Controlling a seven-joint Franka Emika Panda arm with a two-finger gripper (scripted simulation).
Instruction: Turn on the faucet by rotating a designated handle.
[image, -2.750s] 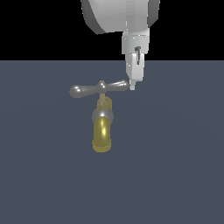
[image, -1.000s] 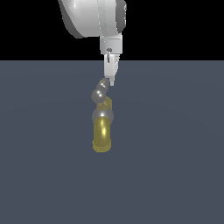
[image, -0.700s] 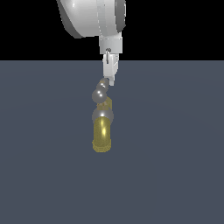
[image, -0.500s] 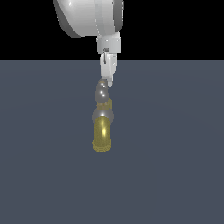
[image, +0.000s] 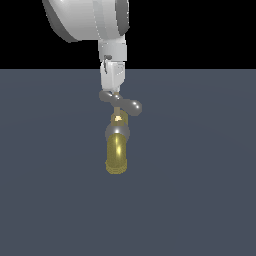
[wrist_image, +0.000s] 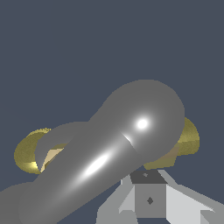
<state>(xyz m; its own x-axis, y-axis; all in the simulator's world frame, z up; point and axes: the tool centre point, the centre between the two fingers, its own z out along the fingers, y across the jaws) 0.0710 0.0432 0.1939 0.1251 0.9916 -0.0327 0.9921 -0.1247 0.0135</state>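
The white pincer (image: 115, 92) is positioned at the far end of the slim shiny grey metal crossbar handle (image: 121, 102), directly above the faucet (image: 117, 145). The glossy yellow-gold cylindrical spout (image: 117, 155) lies below the pincer, on the dark grey tabletop (image: 200, 175), and extends toward the exterior camera. From the pincer, the crossbar runs obliquely toward the exterior view's right, and one bulbous end (image: 135, 106) is seen beside the small brass hub (image: 118, 118).

In the wrist view, the rounded end of the handle (wrist_image: 140, 122) fills most of the frame just ahead of the pincer body (wrist_image: 151, 199), with yellow-gold parts (wrist_image: 28, 153) visible behind it. Whether the pincer is clenched or released cannot be told; the tips are hidden against the handle.

The crossbar is judged to stand at an angle to the spout axis, which suggests that a rotation is under way. It is not shown whether the required turn is complete. Further pushing on the handle end is probably left to be done.
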